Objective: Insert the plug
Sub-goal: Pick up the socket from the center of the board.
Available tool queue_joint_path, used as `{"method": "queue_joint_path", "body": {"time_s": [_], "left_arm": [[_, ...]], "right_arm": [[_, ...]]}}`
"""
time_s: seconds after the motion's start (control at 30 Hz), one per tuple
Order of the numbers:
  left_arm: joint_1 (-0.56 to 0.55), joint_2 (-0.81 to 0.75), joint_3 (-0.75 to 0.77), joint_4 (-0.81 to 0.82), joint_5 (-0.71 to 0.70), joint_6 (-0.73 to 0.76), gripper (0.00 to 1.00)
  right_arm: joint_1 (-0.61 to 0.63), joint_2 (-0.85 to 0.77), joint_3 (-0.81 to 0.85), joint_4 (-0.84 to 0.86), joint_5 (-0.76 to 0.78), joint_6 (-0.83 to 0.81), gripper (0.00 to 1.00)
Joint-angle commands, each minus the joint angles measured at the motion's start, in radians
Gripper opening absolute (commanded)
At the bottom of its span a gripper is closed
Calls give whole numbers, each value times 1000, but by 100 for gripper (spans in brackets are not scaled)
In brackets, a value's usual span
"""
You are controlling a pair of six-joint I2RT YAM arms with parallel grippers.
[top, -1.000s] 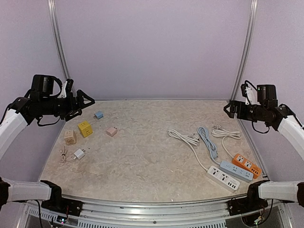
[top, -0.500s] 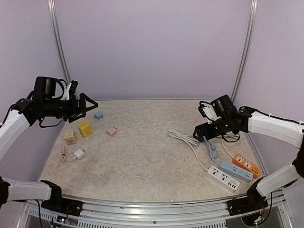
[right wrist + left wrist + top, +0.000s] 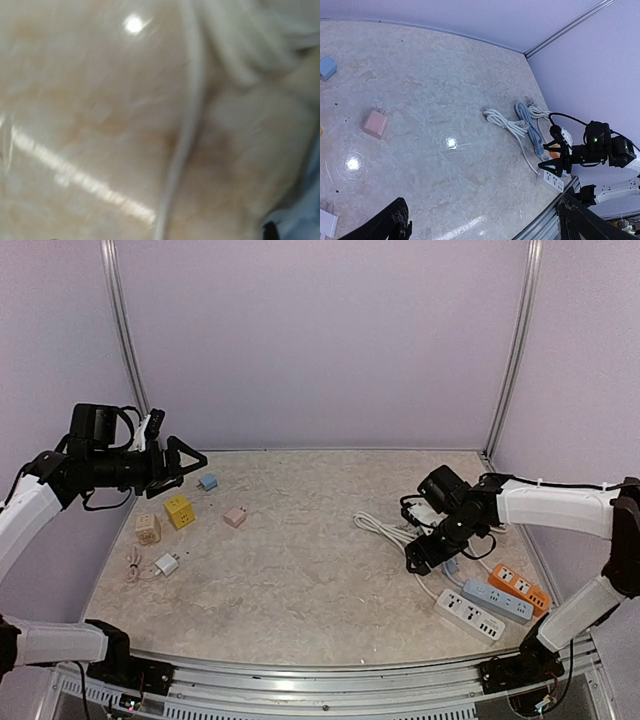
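Three power strips lie at the front right: white (image 3: 470, 615), blue-grey (image 3: 497, 600) and orange (image 3: 519, 587). Their cords lie behind them, the white cord's coil (image 3: 385, 527) furthest left. My right gripper (image 3: 417, 558) is open and low over the white cord, just left of the strips. The blurred right wrist view shows that cord (image 3: 185, 130) close below, with no fingers visible. My left gripper (image 3: 190, 462) is open and empty, held high over the table's left side. The left wrist view shows its fingers (image 3: 390, 225) wide apart and the right gripper (image 3: 554, 156) by the white strip (image 3: 551, 180).
Small adapters lie at the left: blue (image 3: 208, 482), pink (image 3: 235, 517), a yellow cube (image 3: 179, 511), a beige cube (image 3: 148, 529) and a white charger (image 3: 166, 564) with a thin cable. A blue cord (image 3: 530, 127) lies beside the white coil. Walls and frame posts close in the table.
My right arm has swung from the far right edge down and inward to the white cord by the strips. My left gripper has shifted slightly right and stayed open.
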Motion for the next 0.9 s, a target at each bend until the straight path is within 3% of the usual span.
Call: {"method": "queue_joint_path", "body": {"time_s": [0.0, 0.3, 0.87], "left_arm": [[-5, -3, -15, 17, 11, 12, 99], [-5, -6, -18, 21, 8, 3, 99], [-6, -21, -24, 17, 5, 11, 99]], "right_arm": [[50, 45, 21, -82, 0, 14, 83], [68, 101, 43, -223, 106, 68, 81], [69, 137, -19, -268, 71, 103, 76]]}}
